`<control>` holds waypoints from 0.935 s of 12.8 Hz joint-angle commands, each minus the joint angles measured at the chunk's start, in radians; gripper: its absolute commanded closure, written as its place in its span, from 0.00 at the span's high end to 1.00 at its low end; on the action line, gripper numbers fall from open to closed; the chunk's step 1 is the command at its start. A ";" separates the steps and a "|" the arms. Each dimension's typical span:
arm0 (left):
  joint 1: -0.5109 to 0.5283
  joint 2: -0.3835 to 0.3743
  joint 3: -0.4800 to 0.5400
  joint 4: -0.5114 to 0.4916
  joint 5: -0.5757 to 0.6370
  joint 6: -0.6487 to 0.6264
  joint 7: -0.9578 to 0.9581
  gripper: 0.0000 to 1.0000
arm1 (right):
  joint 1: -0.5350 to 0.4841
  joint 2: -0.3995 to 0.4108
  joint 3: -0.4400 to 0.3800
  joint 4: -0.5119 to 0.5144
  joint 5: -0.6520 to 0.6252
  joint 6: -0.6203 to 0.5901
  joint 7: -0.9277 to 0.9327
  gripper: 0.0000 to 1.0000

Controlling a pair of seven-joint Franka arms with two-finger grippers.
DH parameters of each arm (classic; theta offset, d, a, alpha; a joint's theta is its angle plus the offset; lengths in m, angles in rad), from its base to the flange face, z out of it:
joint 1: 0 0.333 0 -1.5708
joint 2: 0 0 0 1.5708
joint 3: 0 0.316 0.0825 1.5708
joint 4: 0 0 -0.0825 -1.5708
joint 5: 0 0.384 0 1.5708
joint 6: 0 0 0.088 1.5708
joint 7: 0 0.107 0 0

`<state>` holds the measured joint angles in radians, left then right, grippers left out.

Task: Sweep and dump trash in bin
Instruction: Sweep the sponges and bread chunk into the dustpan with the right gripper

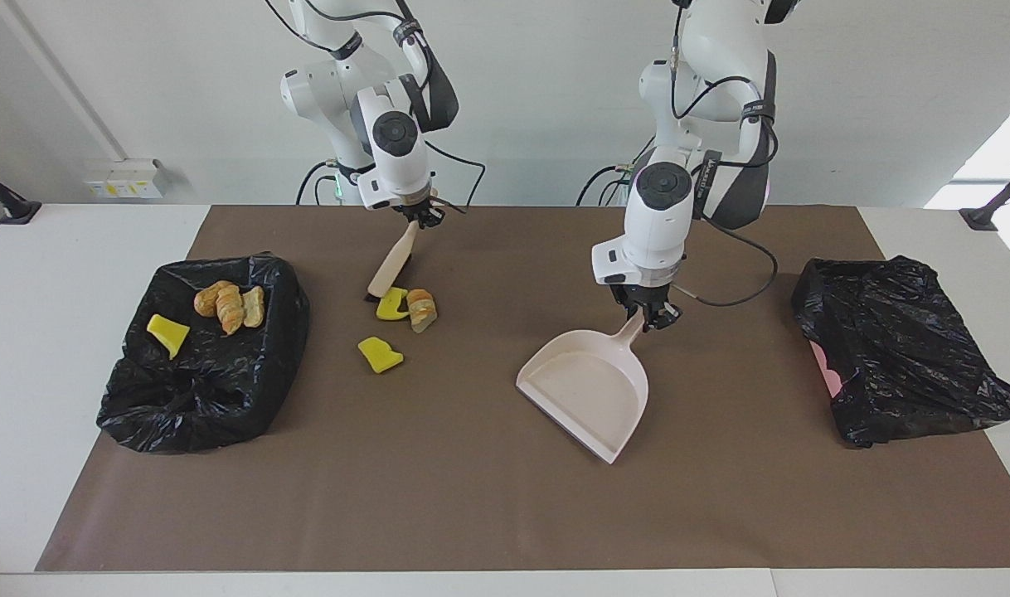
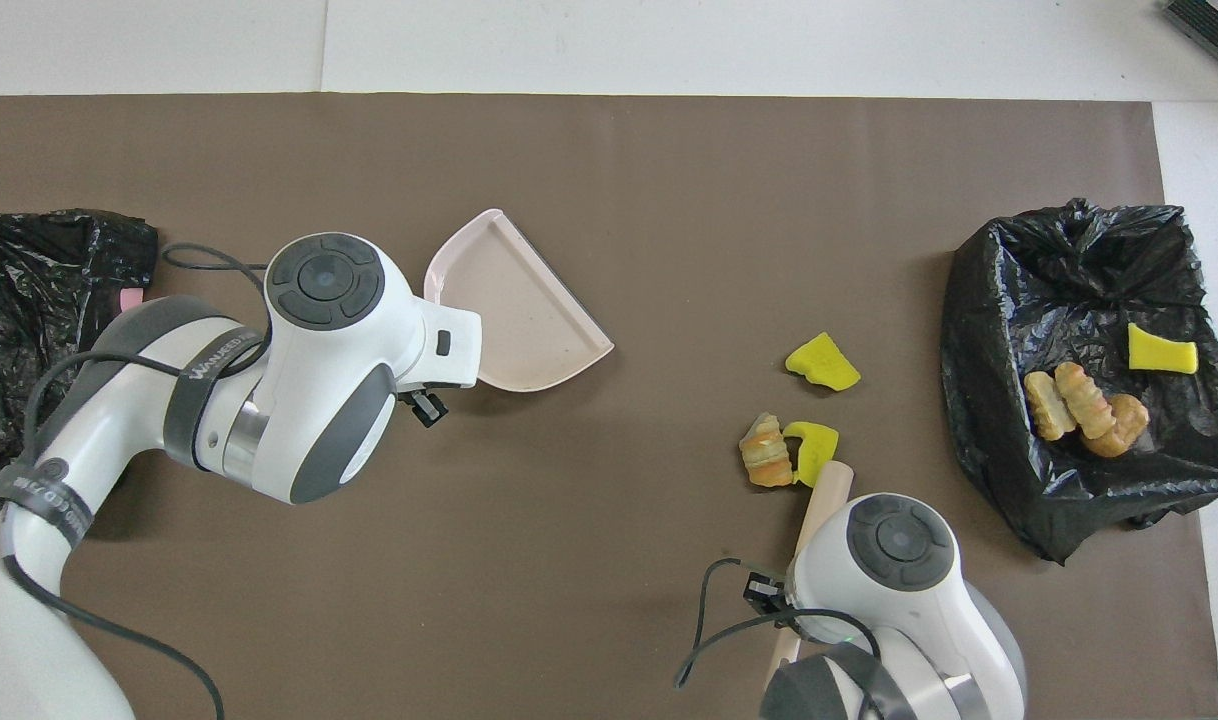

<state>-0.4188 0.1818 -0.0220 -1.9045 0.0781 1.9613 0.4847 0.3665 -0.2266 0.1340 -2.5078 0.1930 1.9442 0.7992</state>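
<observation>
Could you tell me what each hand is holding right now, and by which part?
The left hand holds the dustpan by its handle; the right hand holds the brush by its handle end.

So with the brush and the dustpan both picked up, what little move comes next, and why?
Probably the left end effector should bring the dustpan over beside the loose trash. Three pieces still lie on the mat by the brush held in the right end effector, while the pan sits apart from them, toward the left arm's end, too distant to catch a sweep.

Pinkish dustpan [image 1: 588, 390]; yellow wedge [image 1: 380, 354]; black bag [image 1: 202, 365]; brown mat [image 1: 472, 497].
</observation>
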 commanded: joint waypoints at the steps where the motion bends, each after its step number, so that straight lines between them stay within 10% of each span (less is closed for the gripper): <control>1: 0.029 -0.045 -0.004 -0.025 -0.032 -0.067 0.257 0.00 | 0.034 0.130 0.012 0.130 0.086 0.015 -0.054 0.00; 7: 0.022 -0.143 -0.006 -0.223 -0.032 0.111 0.414 0.00 | 0.060 0.225 0.010 0.386 0.112 -0.146 -0.133 0.00; 12: 0.005 -0.134 -0.004 -0.266 -0.032 0.223 0.413 0.00 | -0.055 0.150 0.006 0.396 -0.074 -0.330 -0.242 0.00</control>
<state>-0.3984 0.0764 -0.0321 -2.1217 0.0580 2.1280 0.8825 0.3324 -0.0531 0.1320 -2.1078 0.1841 1.6495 0.6103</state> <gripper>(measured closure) 0.674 0.744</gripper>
